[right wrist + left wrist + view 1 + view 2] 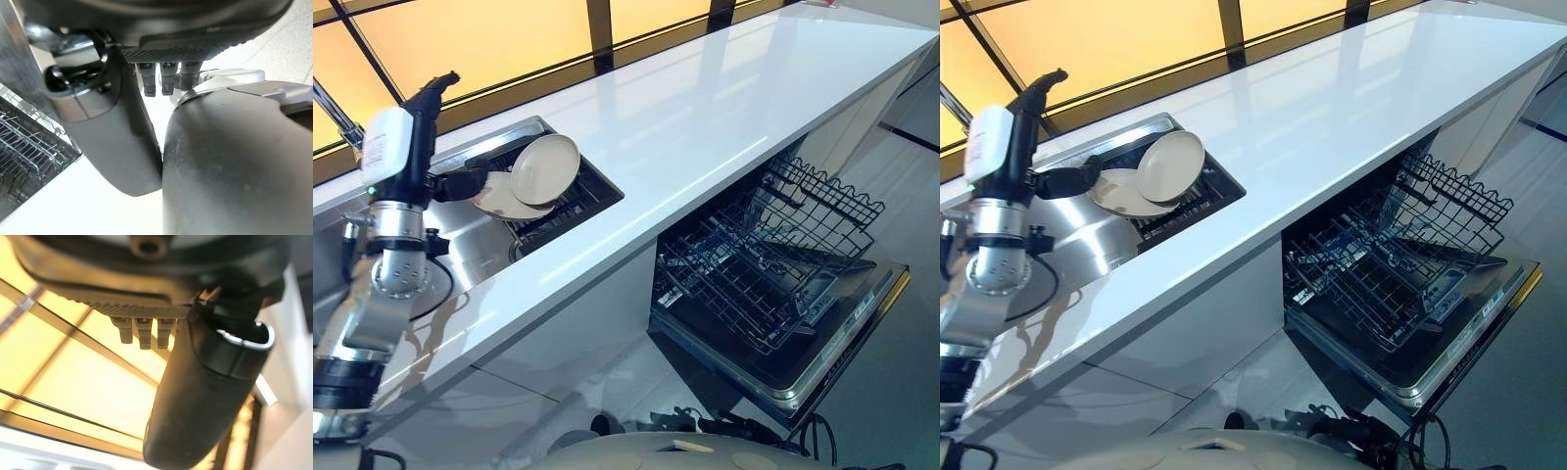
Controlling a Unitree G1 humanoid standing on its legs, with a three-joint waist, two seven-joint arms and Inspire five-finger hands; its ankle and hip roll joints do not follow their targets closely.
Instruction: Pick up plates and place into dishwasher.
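Reaching in from the left, the left hand (460, 183) has its dark fingers (1065, 180) pointing up toward the window, only the thumb toward the plates in the sink (475, 245); they look straight and are clear of the lower plate (1121, 193), not curled round it. That plate is cream, round, lying tilted on the dark rack (563, 211) inside the sink. Second plate (545, 169), same cream colour, glossy, leans up against it with its face turned toward the camera, touching the first plate on the right side. No readable print on either plate; a small label on the arm is too small to read. White countertop (705, 108) runs right from the sink. Further right, below the counter, the dishwasher (822, 352) stands open with its black wire rack (773, 264) pulled out. Right hand (122, 137) appears in its wrist view, fingers short and relaxed, holding nothing.
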